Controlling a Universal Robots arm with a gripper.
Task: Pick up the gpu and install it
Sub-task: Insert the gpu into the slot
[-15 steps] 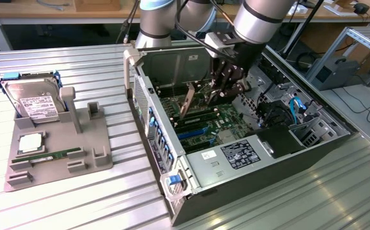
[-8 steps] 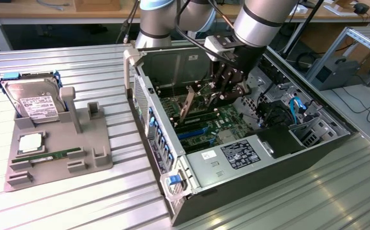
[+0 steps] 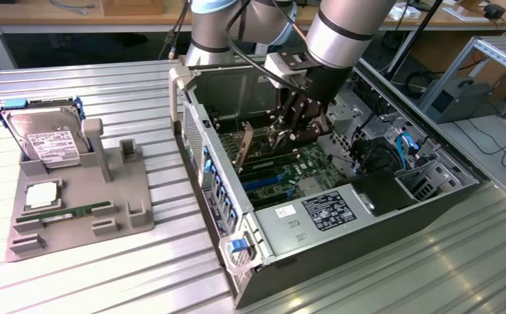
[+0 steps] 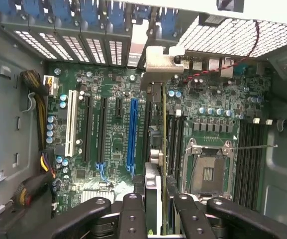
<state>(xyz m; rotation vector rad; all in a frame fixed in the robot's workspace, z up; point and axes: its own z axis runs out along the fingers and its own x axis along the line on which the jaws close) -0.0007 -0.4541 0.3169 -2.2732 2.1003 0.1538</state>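
While the arm reaches down into the open computer case (image 3: 349, 261), we see the gripper (image 3: 286, 139) closed on the gpu (image 4: 162, 119), its fingers (image 4: 133, 214) clamping the card from both sides. The gpu stands on edge over the motherboard (image 4: 108, 124), just beside the long blue slot (image 4: 132, 132), with its silver bracket (image 4: 158, 59) at the case's rear slot openings. We cannot tell whether it is seated. On the exterior view's left, a grey holder (image 3: 78, 226) on the table (image 3: 148, 275) carries a hard drive (image 3: 48, 140) and a memory stick (image 3: 69, 212).
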